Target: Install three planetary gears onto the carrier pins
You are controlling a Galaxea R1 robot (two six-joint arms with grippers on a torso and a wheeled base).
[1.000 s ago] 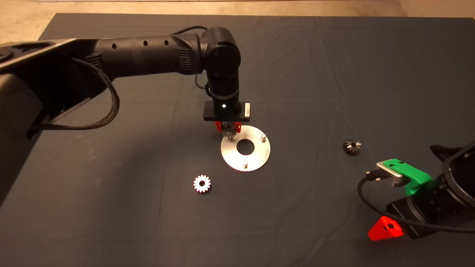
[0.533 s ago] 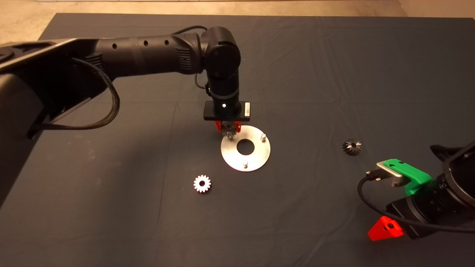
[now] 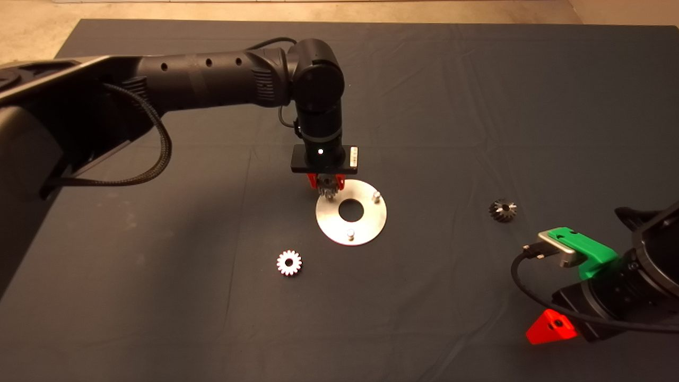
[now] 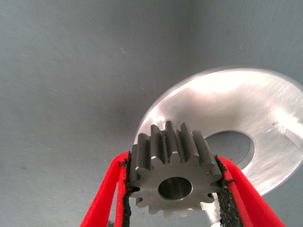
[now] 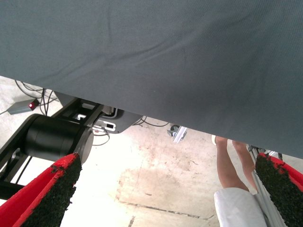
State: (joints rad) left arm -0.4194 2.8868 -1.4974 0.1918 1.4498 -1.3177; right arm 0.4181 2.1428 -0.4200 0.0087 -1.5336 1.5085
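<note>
My left gripper (image 3: 327, 185) hangs over the far left rim of the round silver plate (image 3: 366, 225), shut on a silvery planetary gear (image 4: 173, 176) held between its red fingers (image 4: 105, 198). The same gear (image 3: 328, 189) hides the plate's third stud beneath it. Two carrier pins stand bare: one at the plate's right (image 3: 376, 196), one at its near edge (image 3: 350, 233). A bright gear (image 3: 289, 262) lies flat on the mat, near and left of the plate. A darker gear (image 3: 502, 210) lies to the right. My right gripper (image 5: 165, 189) waits open at the lower right edge.
The dark mat (image 3: 159, 297) covers the table, with its far edge and bare floor (image 3: 32, 32) beyond. The right wrist view shows the floor past the mat's edge, a black machine base (image 5: 52, 135) and a person's legs (image 5: 229, 163).
</note>
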